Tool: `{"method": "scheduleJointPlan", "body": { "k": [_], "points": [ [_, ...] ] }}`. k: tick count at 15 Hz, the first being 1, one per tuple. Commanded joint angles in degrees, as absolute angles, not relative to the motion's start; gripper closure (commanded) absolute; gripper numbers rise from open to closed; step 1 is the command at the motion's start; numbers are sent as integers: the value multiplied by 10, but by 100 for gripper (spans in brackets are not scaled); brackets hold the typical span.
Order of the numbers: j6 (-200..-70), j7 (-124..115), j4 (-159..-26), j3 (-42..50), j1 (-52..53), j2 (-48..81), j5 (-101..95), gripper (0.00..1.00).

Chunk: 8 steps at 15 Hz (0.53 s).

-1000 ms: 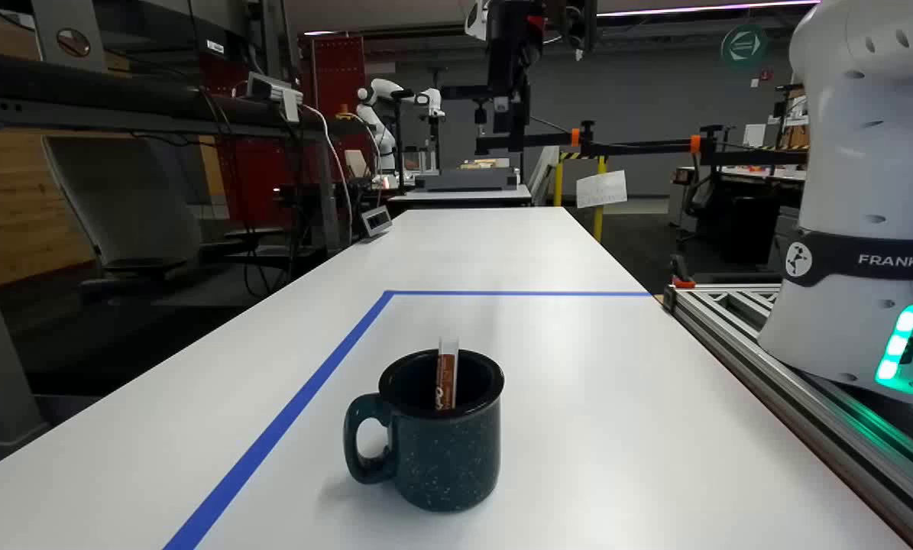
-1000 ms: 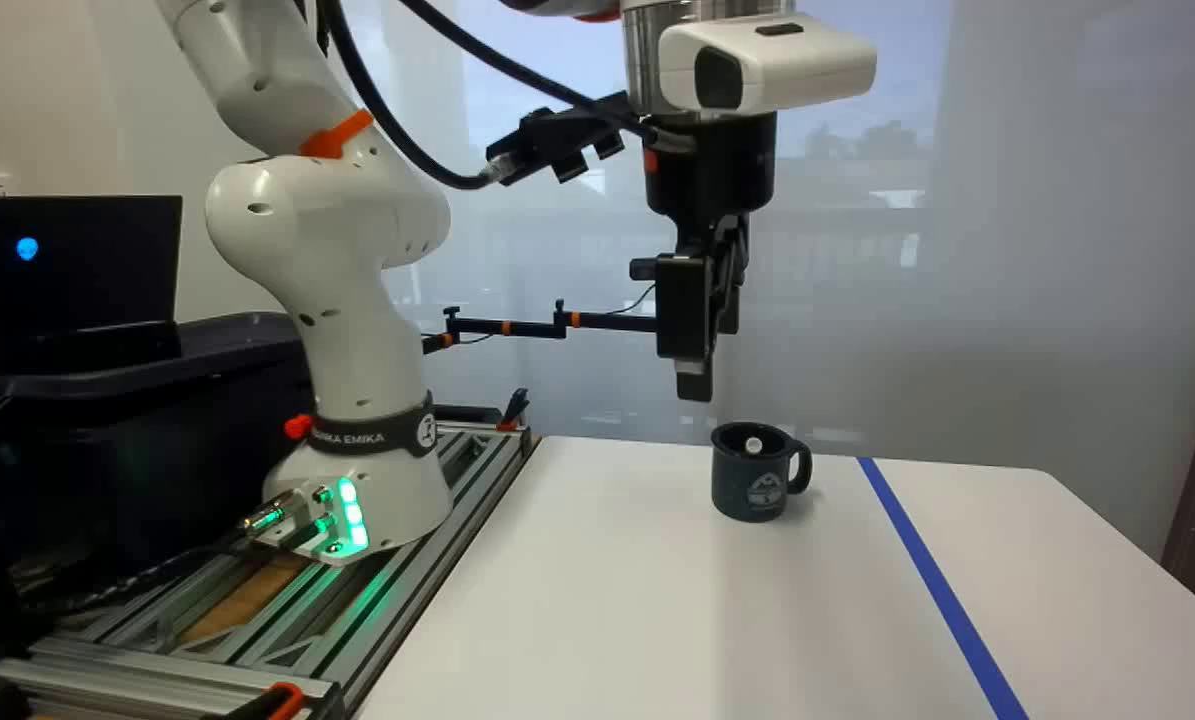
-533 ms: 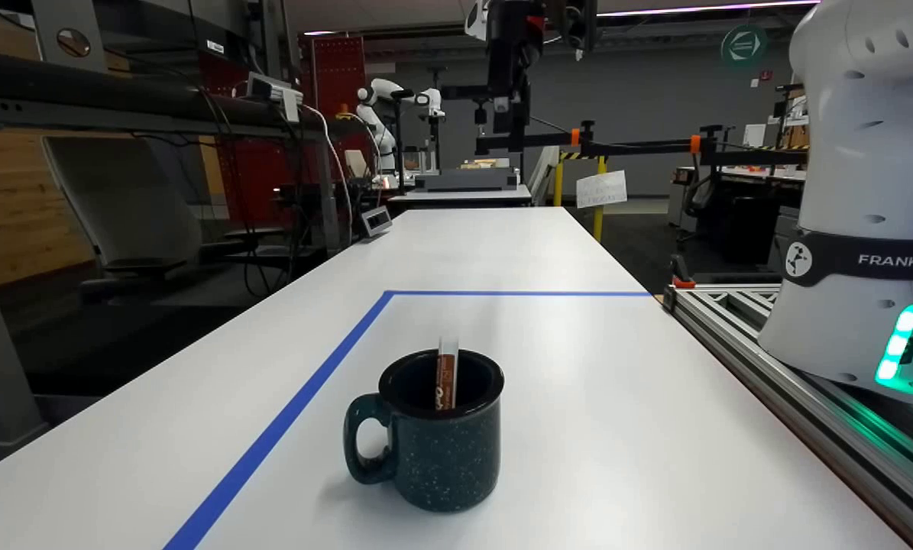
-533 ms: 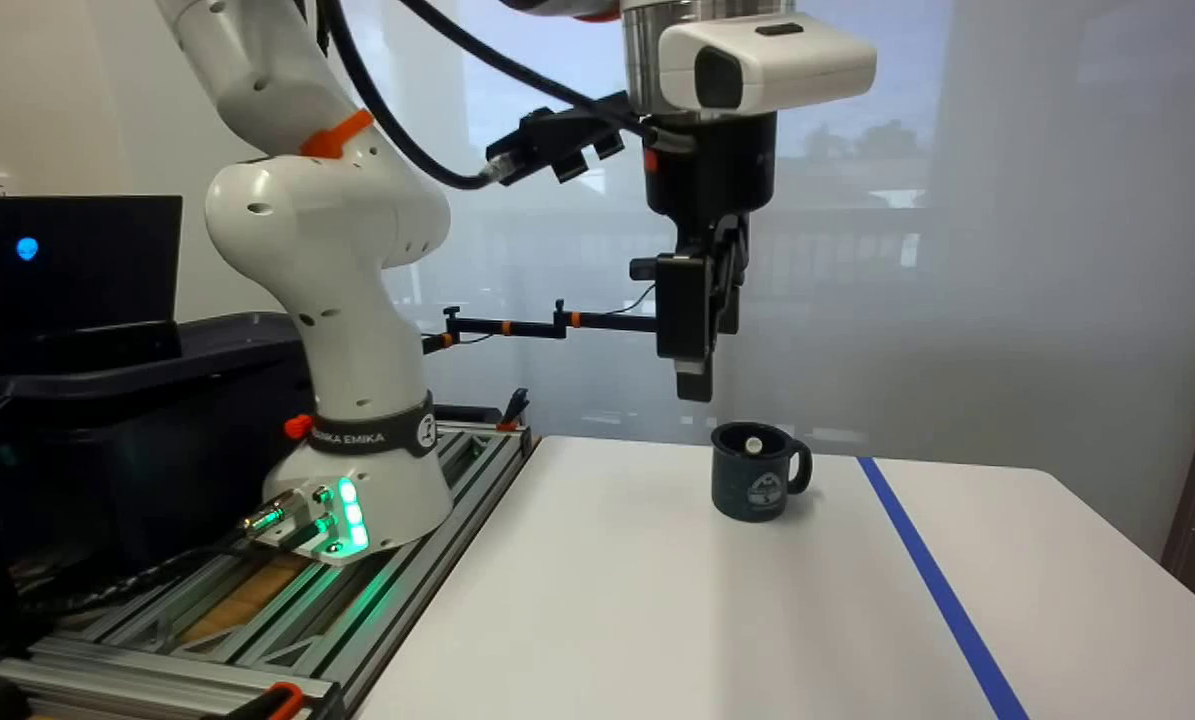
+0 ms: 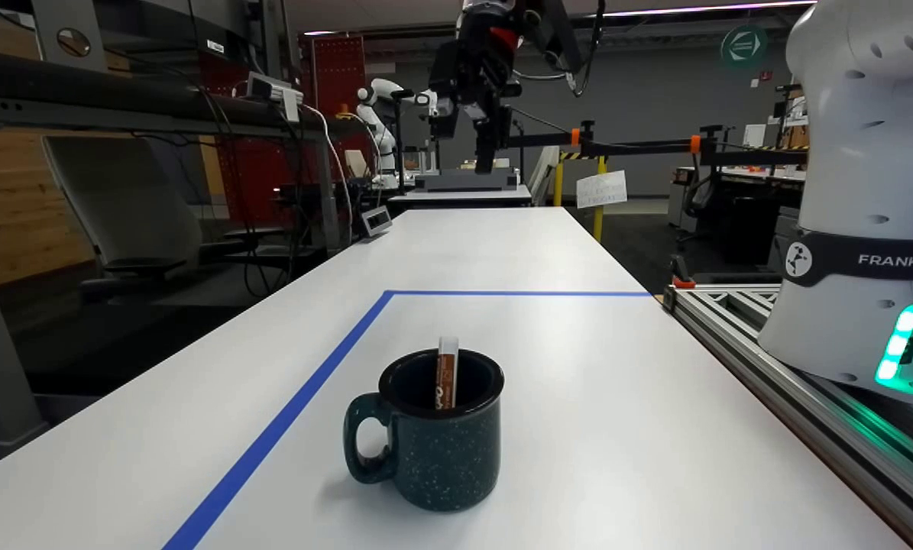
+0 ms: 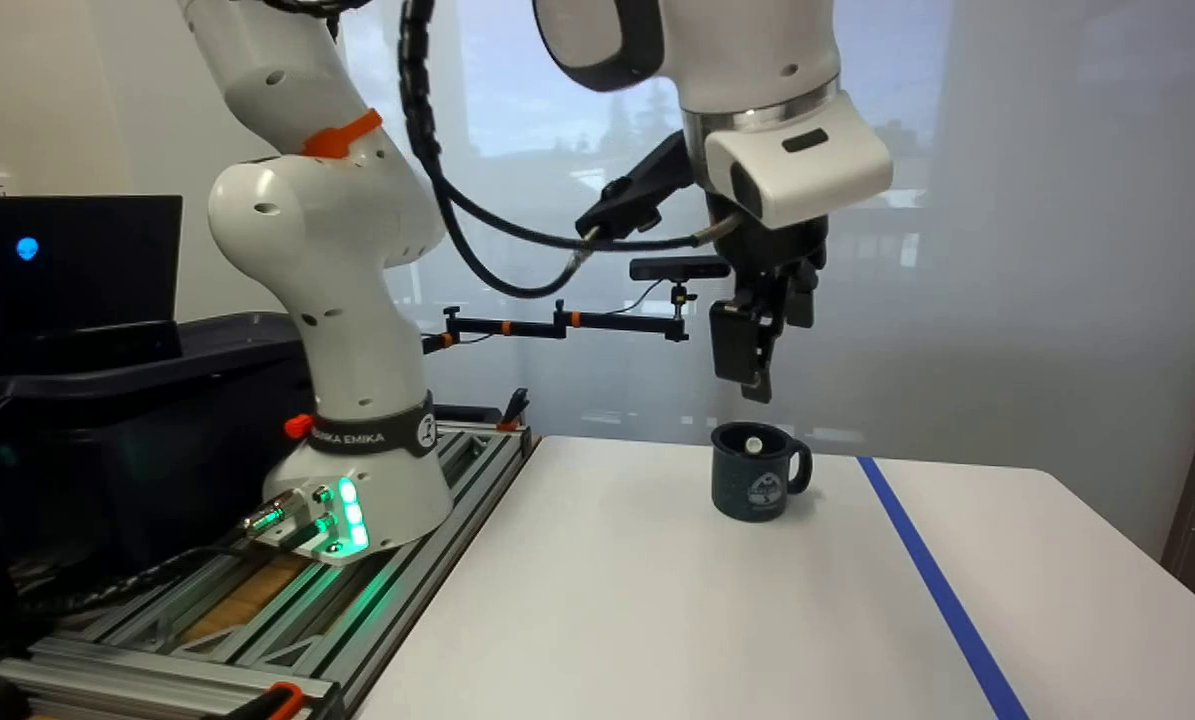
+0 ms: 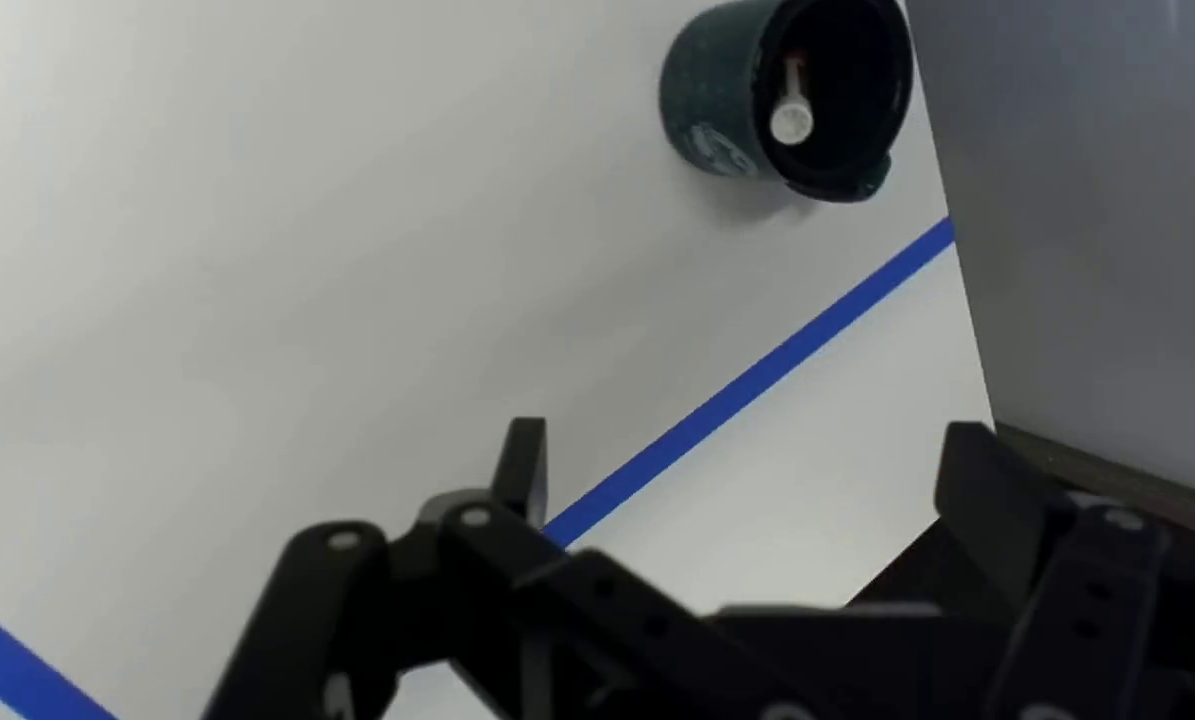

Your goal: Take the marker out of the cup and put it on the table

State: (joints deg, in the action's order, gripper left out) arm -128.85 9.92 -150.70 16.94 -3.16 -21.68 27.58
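Black, wide-spread, our claw (image 7: 745, 452) is newly tilting; we're likely seeking the marker (image 5: 446, 373) in the mug (image 6: 745, 484) near the counter's far edge (image 6: 637, 454).

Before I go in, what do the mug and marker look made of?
The mug looks like glazed ceramic, possibly enamelled metal: glossy, dark, speckled wall with a black rim. The marker is probably plastic: smooth, straight brown barrel with pale lettering and whitish end.

In an exterior view, a strip light (image 5: 708, 9) glows between one and two o'clock; the mug (image 5: 447, 462) throws a soft shadow toward eight. In an exterior view, a window (image 6: 517, 110) shows hazy daylight near twelve. Wrist view: gripper (image 7: 747, 430) near-black, mug slightly soft.
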Motion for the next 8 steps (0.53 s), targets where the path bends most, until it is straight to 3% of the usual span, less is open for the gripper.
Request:
{"method": "scheduleJointPlan", "body": {
  "k": [1,8],
  "points": [
    [-1335,49,-1498,136,-14,-153,361,0],
    [-1315,19,-1455,77,-8,-41,496,0]
  ]
}}
